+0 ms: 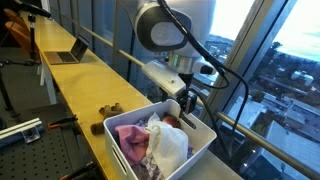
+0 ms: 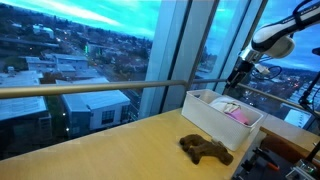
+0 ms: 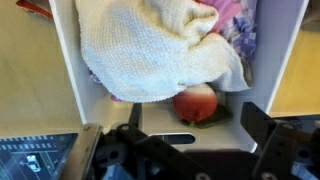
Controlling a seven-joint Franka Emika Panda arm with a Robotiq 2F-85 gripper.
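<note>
End effector [image 3: 180, 140] wide open, empty — above the white bin [image 3: 66, 60]. Towel [image 3: 150, 50] and red fruit [image 3: 196, 103] lie inside, nothing gripped yet.

1 bin [image 2: 205, 115], 1 wht towel [image 3: 150, 50], 1 pink cloth [image 1: 130, 135], 1 red round obj [image 3: 197, 103], 1 brn toy [image 2: 205, 150]

red ball [image 3: 197, 103]: half under towel [image 3: 150, 45] | bin [image 3: 68, 60]: cropped
</note>
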